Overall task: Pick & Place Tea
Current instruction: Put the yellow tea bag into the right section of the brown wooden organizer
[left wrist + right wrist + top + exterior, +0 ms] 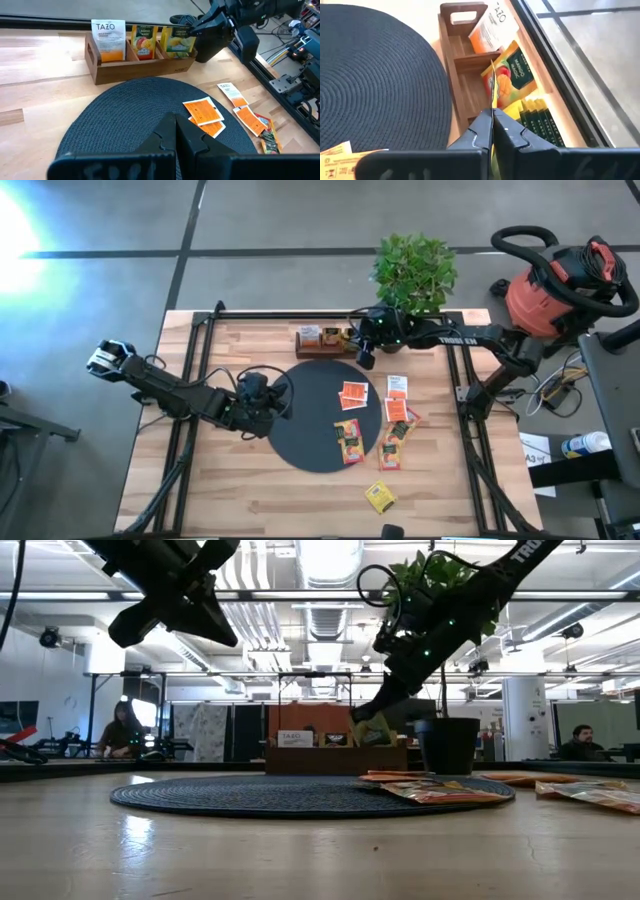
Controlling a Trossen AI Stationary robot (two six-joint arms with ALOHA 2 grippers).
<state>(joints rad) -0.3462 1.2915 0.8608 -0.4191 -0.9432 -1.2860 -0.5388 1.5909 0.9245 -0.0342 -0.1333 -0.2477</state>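
A brown wooden box (325, 340) with three compartments stands at the far side of the round black mat (310, 430). It holds a white-and-orange sachet (109, 35), a mango sachet (142, 40) and green ones (537, 120). My right gripper (492, 114) hangs over the box's right end, shut on a yellow-green tea sachet (493, 85). More tea lies loose: orange-red sachets (353, 394) on the mat, and several sachets (397, 412) on the wood to its right. My left gripper (280, 402) hovers shut and empty over the mat's left part. My right gripper pinches the yellow-green sachet by one end (493, 102) between its two fingers. The fingers slant down from the table's right side. The sachet shows edge-on and sticks out past the fingertips toward the box (335, 758). In the low view its lower end (374, 732) hangs at the box's rim; whether it touches, I cannot tell.
A potted plant (415, 268) stands at the far edge just right of the box. A yellow sachet (380, 496) lies alone near the front edge. Black frame rails (195, 380) run along both sides of the table. A red shop vacuum (560, 290) stands off the table's right.
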